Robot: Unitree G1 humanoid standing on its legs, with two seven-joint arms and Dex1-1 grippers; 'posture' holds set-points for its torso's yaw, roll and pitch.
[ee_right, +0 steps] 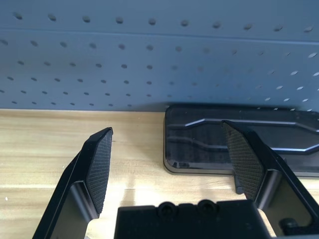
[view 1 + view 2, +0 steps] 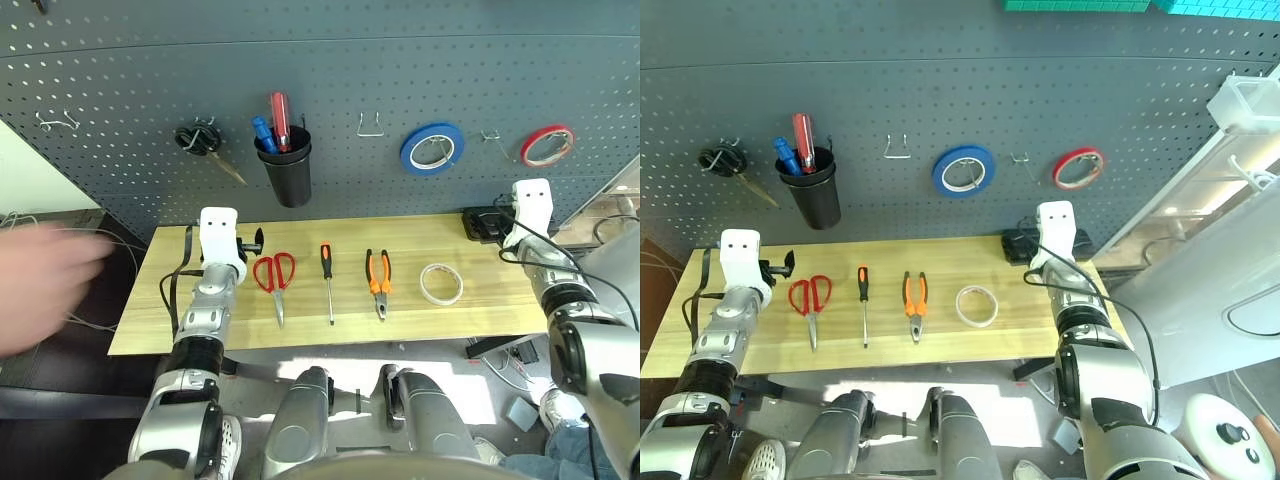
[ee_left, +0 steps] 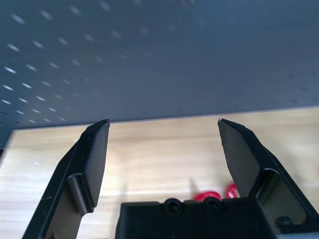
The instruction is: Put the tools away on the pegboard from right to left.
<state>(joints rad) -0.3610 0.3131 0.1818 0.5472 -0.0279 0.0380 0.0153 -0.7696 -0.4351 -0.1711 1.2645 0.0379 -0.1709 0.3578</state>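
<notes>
Wooden table [image 2: 480, 310] carries the white tape roll [image 2: 441, 284], while wrist views show the left gripper [image 3: 163, 125] and right gripper [image 1: 167, 130] spread, holding nothing.

Silver jointed forearms, white wrist blocks, seemingly black cables.

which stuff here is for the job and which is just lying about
Job:
white tape
pliers
screwdriver
red scissors
pegboard

Lying about:
blue tape
red tape
black scissors
black tray
a person's hand
</notes>
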